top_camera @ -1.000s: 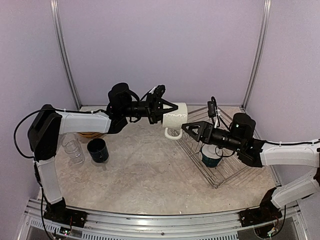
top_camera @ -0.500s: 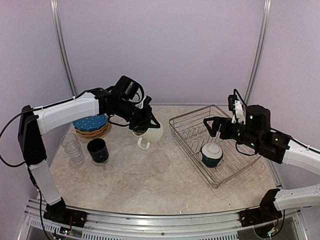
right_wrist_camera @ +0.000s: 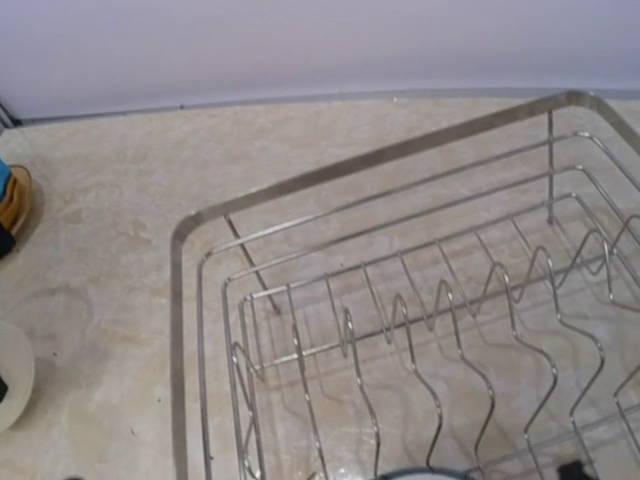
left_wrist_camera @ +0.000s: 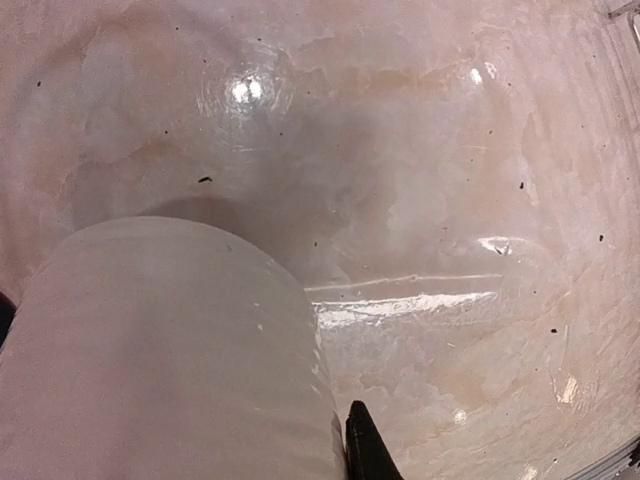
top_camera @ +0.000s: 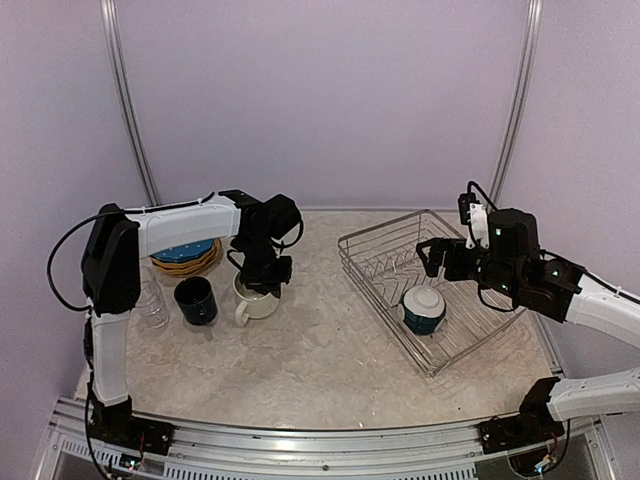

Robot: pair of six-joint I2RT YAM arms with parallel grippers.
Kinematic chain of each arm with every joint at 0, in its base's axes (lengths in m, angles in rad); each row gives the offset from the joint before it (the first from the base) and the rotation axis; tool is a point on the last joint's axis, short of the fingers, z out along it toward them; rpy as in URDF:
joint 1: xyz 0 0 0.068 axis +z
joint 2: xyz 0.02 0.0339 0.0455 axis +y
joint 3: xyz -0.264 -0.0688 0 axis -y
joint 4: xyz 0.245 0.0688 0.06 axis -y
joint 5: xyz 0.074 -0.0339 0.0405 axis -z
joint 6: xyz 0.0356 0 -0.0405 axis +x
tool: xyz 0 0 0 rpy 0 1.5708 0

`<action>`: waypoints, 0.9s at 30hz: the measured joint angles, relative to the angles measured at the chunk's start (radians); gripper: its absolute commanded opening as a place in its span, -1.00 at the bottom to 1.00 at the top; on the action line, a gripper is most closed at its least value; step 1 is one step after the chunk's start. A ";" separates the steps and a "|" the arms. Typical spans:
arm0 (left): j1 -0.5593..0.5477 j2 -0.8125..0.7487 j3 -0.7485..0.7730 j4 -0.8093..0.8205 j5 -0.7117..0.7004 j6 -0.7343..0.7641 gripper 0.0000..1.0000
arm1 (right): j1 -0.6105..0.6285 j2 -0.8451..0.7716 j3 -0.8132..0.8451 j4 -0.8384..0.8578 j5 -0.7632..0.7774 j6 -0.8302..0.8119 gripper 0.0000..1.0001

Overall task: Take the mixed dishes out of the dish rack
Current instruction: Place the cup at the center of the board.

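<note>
**Mug (top_camera: 258, 303) upright on the table (top_camera: 320, 350), one bowl (top_camera: 424, 310) in the rack (top_camera: 465, 335)**

Counted from the top view: one cream mug, one navy mug (top_camera: 195, 300), one bowl, one stack of plates and one wire dish rack. The clear glassware (top_camera: 148, 305) sits partly behind the left arm, so its number cannot be told.

The cream mug is a smooth, glazed cylinder. It stands mouth up with its long axis vertical and its loop handle pointing toward the near edge, just beside the navy mug. The left gripper (top_camera: 258, 283) comes down from above, pinched narrow on the mug's rim. In the left wrist view a black fingertip (left_wrist_camera: 367, 455) lies against the pale wall.

The stack has a blue white-dotted plate (top_camera: 185, 250) on orange plates (top_camera: 185, 267).

The rack is silver wire, rectangular, with raised sides and a row of V-shaped tines (right_wrist_camera: 430, 310). The bowl shows a teal wall and white on top. The right gripper (top_camera: 430, 258) hangs above the rack, jaws spread wide, holding nothing.
</note>
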 measured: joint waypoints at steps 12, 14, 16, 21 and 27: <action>0.018 0.022 -0.009 -0.013 -0.023 0.001 -0.86 | 0.000 0.003 0.008 -0.067 0.027 0.019 1.00; 0.024 0.023 -0.022 -0.008 -0.021 0.001 -0.84 | 0.000 0.013 0.024 -0.089 0.041 0.026 1.00; 0.030 0.023 -0.037 -0.001 -0.016 0.001 -0.81 | 0.000 0.031 0.047 -0.114 0.059 0.035 1.00; 0.040 0.022 -0.065 0.012 0.000 0.000 -0.69 | 0.000 0.077 0.082 -0.183 0.101 0.051 0.99; 0.045 0.022 -0.075 0.030 0.004 0.006 -0.36 | -0.007 0.142 0.106 -0.267 0.127 0.061 1.00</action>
